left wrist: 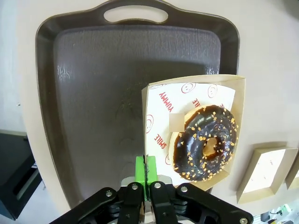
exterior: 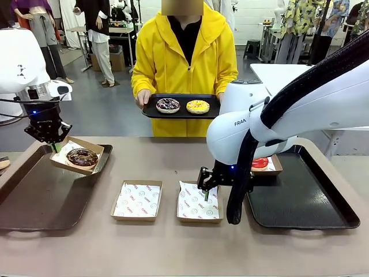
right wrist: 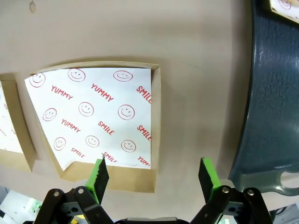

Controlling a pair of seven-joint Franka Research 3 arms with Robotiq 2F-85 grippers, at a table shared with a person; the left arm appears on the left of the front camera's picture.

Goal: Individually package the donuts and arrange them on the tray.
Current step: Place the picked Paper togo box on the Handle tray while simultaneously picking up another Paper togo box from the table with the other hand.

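Donut (exterior: 72,157) in box (exterior: 97,150), rim pinched by left gripper (exterior: 56,147), at tray (exterior: 40,196)'s 1 o'clock; right gripper (exterior: 206,195) wide over empty box (exterior: 195,211).

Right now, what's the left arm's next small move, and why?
Probably carry the box a little inward over the tray before lowering. The left gripper is shut on the box's edge, the chocolate donut sits inside, and in the left wrist view one side of the box seems to overhang the tray's rim.

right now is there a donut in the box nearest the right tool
No, the cardboard box by the open right tool holds just its smiley-print paper liner.
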